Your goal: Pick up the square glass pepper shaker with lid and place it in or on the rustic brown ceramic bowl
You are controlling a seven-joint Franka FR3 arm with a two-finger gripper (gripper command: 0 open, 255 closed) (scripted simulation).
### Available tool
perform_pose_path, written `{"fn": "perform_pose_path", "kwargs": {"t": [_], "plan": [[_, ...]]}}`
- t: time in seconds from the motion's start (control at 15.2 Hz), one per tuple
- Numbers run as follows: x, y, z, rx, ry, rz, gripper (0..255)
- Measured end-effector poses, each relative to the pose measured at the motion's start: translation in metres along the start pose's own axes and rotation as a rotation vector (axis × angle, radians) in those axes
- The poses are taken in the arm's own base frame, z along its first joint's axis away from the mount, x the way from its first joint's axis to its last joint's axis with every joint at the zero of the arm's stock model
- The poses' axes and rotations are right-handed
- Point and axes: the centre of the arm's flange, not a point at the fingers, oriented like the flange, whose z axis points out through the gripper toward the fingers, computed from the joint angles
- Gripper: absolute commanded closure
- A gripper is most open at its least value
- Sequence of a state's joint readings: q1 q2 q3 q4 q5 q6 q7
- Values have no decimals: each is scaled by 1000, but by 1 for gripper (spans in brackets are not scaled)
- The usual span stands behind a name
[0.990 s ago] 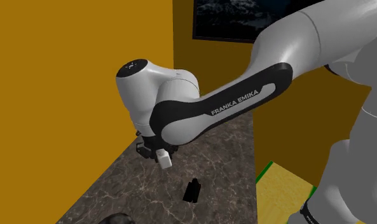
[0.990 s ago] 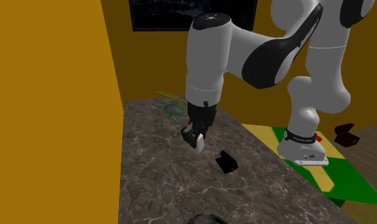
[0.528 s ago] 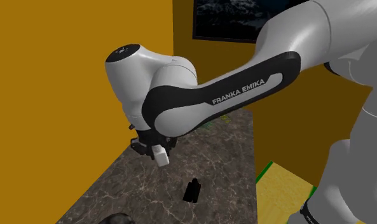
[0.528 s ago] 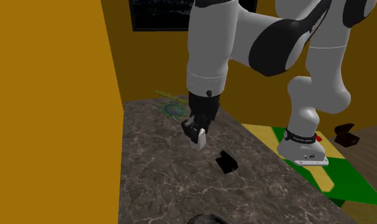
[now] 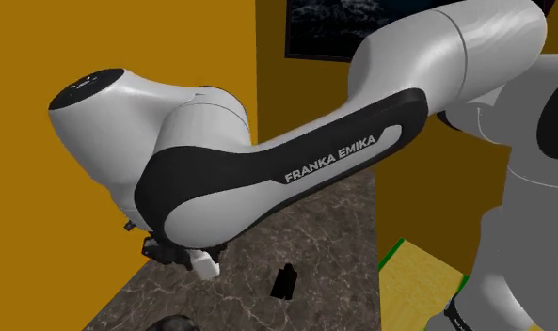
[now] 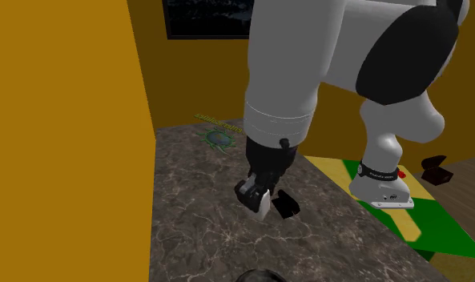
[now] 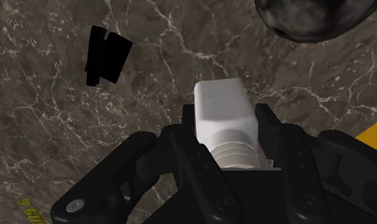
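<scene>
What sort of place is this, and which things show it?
Probably a home kitchen: a marbled counter, a framed picture on the yellow wall, a shaker in the gripper.

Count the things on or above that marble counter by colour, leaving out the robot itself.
White: 1, the shaker, clasped in the tool
Black: 1, a small item lying on the counter
Dark grey: 1, the bowl
Green: 1, a flat patterned item at the counter's far end
Total: 4
</scene>
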State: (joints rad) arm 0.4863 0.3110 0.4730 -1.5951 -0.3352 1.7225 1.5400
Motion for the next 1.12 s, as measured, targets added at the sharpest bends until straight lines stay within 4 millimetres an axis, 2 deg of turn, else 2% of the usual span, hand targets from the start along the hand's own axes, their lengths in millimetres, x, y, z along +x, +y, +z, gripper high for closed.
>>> {"fn": "perform_pose_path", "kwargs": {"t": [0.59,0.73,1.12], "plan": [[-80,-75,-29,0,-1,0,255],[-86,-80,-26,0,0,1,255],[-93,-86,4,-1,0,1,255]]}}
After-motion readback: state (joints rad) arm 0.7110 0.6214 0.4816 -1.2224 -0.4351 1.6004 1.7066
